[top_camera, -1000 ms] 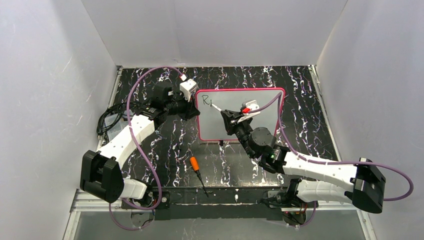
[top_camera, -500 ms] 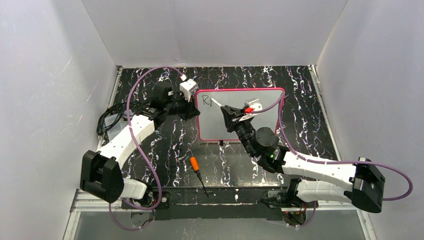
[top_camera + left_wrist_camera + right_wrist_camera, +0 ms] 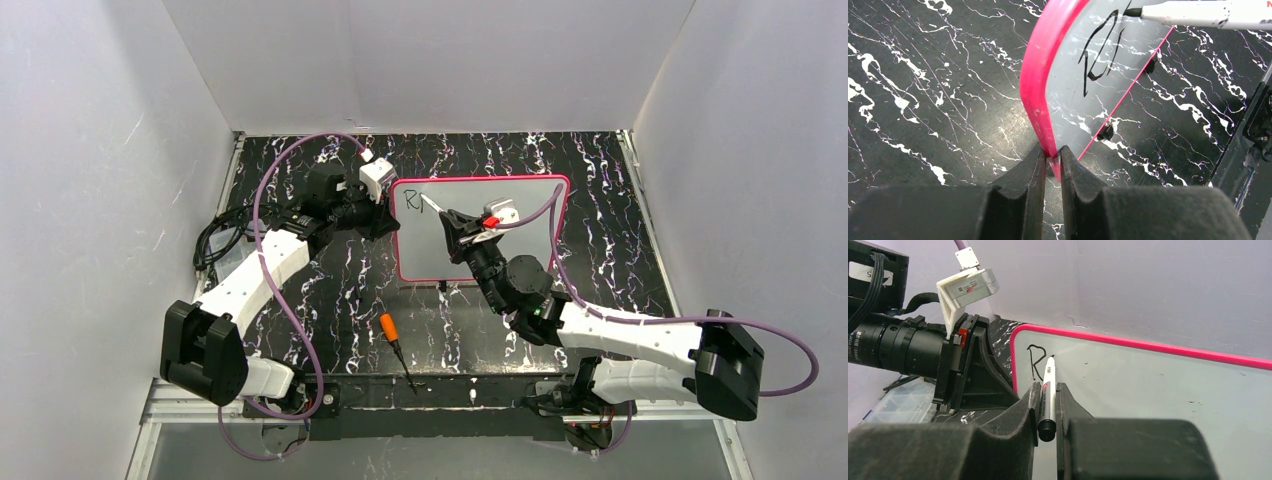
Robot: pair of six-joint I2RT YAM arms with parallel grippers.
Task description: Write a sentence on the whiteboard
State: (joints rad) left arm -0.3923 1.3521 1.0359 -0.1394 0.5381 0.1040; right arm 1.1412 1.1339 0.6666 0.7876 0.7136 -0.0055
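Since the earlier views the right arm has carried the marker tip from the foot of the short stroke beside the "R" up to its top, and its elbow has slid a little leftward. The left arm and the whiteboard (image 3: 520,250) have stayed put. The right gripper (image 3: 1048,386) has its fingers pinching the marker (image 3: 1049,390) around the rear of its barrel. The marker's long axis runs straight out ahead of them, so the tip sits well beyond the fingertips, at the board face just beside the "R"; whether it touches cannot be told. The whiteboard stands tilted on the surface (image 3: 350,290) with its face toward the right fingers. The sentence (image 3: 1098,55) so far is only that letter and one stroke, in the corner nearest the left fingers. The left gripper (image 3: 1052,152) has its fingers pressed onto the pink frame, one on each side, steadying it. Blank board stretches from the tip toward the right arm's own side, so the next letters probably call for travel that way along the top line. A clear compartment box (image 3: 893,407) lies beyond the left fingers; its contents cannot be made out.
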